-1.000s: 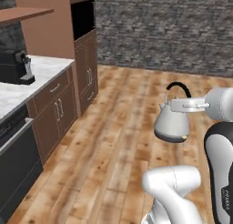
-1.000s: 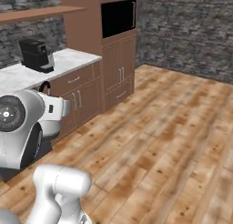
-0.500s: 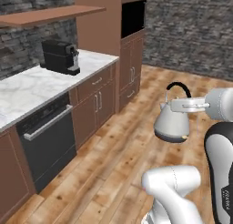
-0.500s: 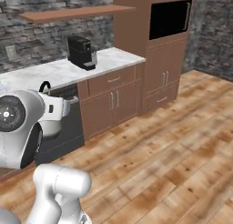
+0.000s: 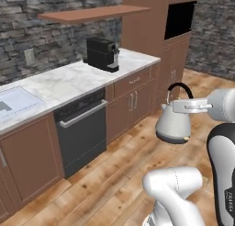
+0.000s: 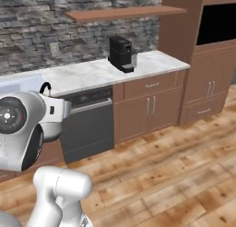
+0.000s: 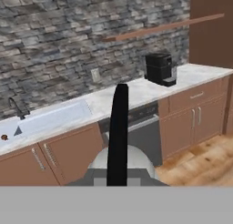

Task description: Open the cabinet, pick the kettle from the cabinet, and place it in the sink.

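The kettle hangs in mid-air over the wooden floor, well apart from the desk, carried by the end effector, which is clamped together on the thin black arched handle near its right end. In the hand view the handle runs up the middle as a dark strip, with the kettle's rounded top below it.

The body looks like rigid, smooth metal, squat and wide at the base, so it is likely moderately heavy and bottom-weighted. Held by a narrow round bar, it can probably swing or rotate about the grip, and the slick handle may slide between the pads if jolted. The handle seems the only sensible hold; the cone sides look too wide and slippery to pinch.

The sink lies at the far left of the desk, left of the dishwasher and the black coffee machine, with its dark faucet behind it.
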Available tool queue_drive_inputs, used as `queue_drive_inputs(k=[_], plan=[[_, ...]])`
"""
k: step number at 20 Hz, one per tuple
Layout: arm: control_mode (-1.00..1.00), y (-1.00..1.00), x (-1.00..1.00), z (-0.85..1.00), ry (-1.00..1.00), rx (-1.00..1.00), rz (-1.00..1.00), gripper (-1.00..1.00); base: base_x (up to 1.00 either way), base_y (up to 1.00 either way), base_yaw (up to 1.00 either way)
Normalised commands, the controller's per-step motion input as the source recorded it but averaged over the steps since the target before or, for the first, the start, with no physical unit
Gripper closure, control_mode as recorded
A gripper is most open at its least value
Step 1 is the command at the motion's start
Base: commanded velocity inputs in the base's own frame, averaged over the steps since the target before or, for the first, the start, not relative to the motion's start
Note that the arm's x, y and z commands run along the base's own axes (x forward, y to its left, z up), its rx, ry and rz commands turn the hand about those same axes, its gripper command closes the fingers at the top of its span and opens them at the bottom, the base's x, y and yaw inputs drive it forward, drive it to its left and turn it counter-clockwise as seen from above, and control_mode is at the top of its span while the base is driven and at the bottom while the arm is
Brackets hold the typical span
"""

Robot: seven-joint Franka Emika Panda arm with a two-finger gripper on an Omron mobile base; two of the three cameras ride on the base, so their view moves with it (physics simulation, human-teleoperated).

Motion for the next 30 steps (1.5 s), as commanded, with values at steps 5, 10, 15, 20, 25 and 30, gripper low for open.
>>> queue_drive_inputs(k=[5, 10, 15, 20, 25, 30], plan=[[1.00, 0.00, 0.00, 0.00, 0.00, 0.00, 0.00, 1.00, 0.44, 0.12, 0.29], [1.00, 0.00, 0.00, 0.00, 0.00, 0.00, 0.00, 1.00, 0.46, 0.13, 0.27], [1.00, 0.00, 0.00, 0.00, 0.00, 0.00, 0.00, 1.00, 0.48, 0.14, 0.25], [1.00, 0.00, 0.00, 0.00, 0.00, 0.00, 0.00, 1.00, 0.47, 0.14, 0.25], [1.00, 0.00, 0.00, 0.00, 0.00, 0.00, 0.00, 1.00, 0.46, 0.15, 0.27], [1.00, 0.00, 0.00, 0.00, 0.00, 0.00, 0.00, 1.00, 0.38, 0.25, 0.22]])
